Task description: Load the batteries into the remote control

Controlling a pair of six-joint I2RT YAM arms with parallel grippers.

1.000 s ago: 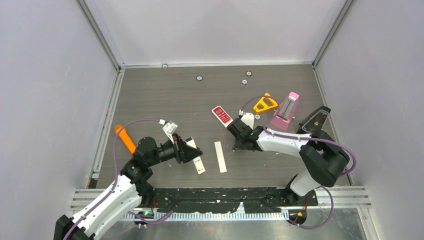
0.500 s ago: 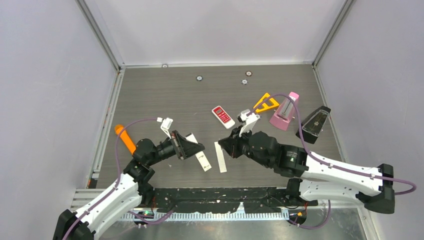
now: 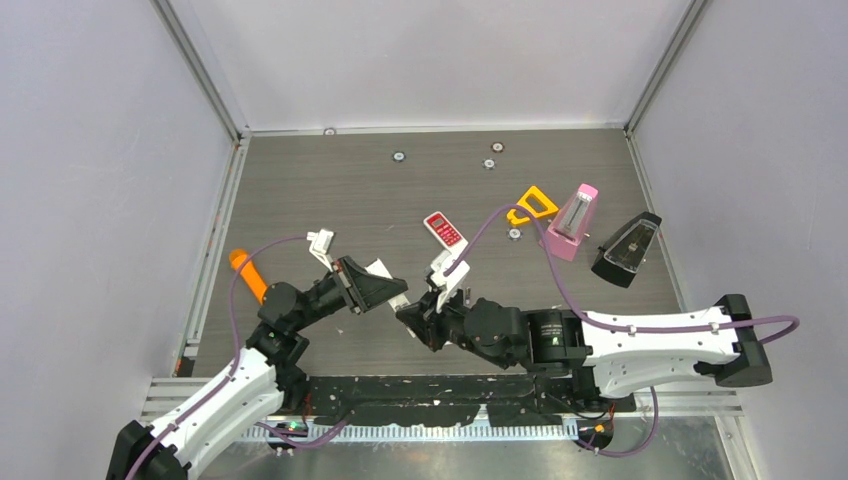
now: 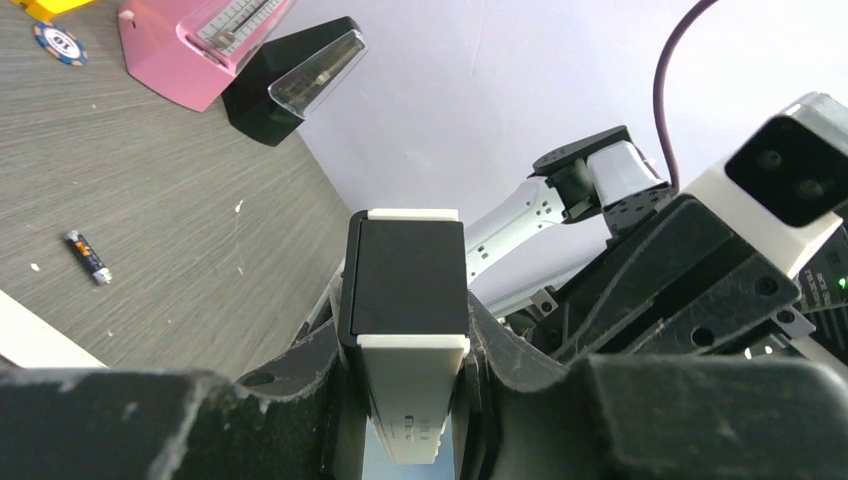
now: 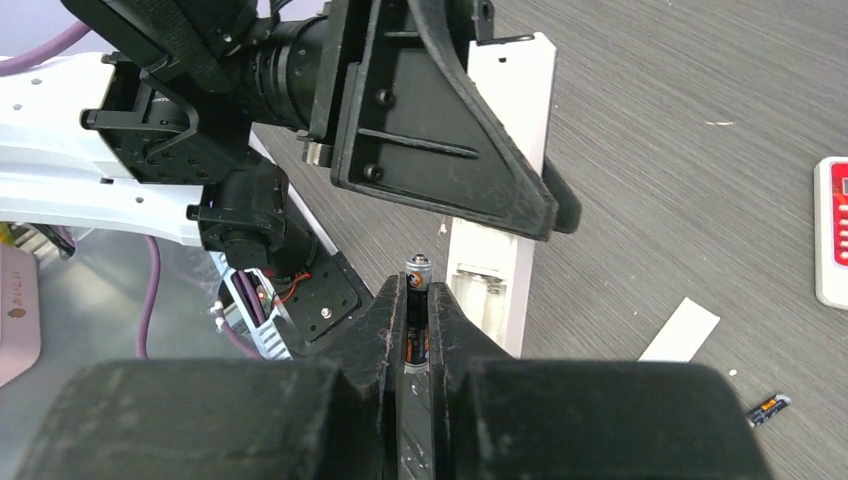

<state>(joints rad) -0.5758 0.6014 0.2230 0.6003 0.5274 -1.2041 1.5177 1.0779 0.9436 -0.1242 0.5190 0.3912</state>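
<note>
Over grey table (image 5: 650,150), battery (image 5: 417,283) in right tool (image 5: 417,300)

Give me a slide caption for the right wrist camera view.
Right gripper pinches a dark battery close to the open battery bay of the white remote.

The white remote (image 5: 488,290), compartment open, has a dark battery (image 5: 417,276) upright just beside it.
</note>
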